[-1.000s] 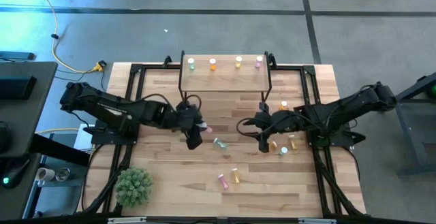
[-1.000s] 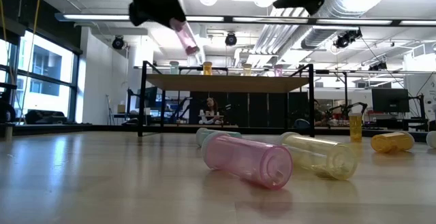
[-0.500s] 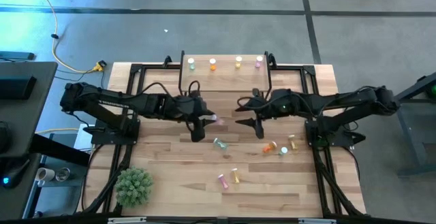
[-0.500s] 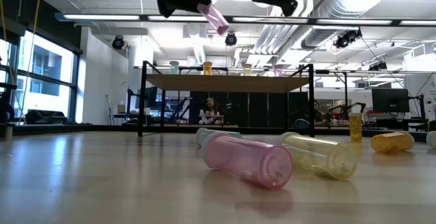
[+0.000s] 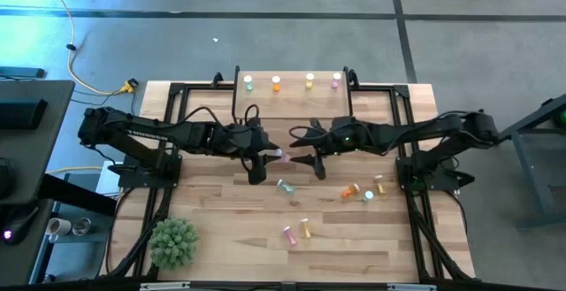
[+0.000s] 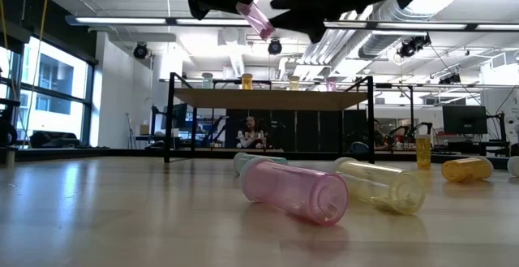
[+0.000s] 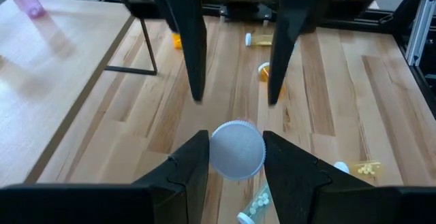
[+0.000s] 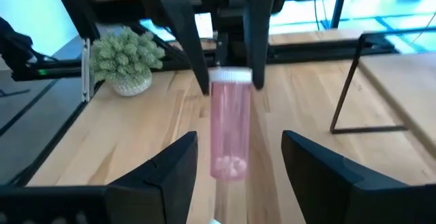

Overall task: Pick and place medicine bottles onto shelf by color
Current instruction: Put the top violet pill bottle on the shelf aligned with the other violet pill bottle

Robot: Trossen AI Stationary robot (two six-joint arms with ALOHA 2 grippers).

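The left gripper (image 5: 265, 156) pinches a small see-through pink bottle with a white cap (image 5: 280, 156) in the air above the table, in front of the low light-wood shelf (image 5: 292, 103). The bottle's long side points straight at the right gripper (image 5: 301, 149), whose fingers are spread wide, one on each side of it.

Pale planked wood with a smooth satin grain makes up the surface (image 5: 221, 238), and the shelf (image 5: 292, 101) shows the same light wood on thin matt black metal legs. The pink bottle (image 8: 230, 132) is glossy translucent plastic under a smooth white cap, pinched by the left gripper (image 7: 235, 157) with its matt black fingers (image 7: 189, 163). The bottles (image 6: 293, 190) lying toward the surface's near edge gleam the same see-through way.
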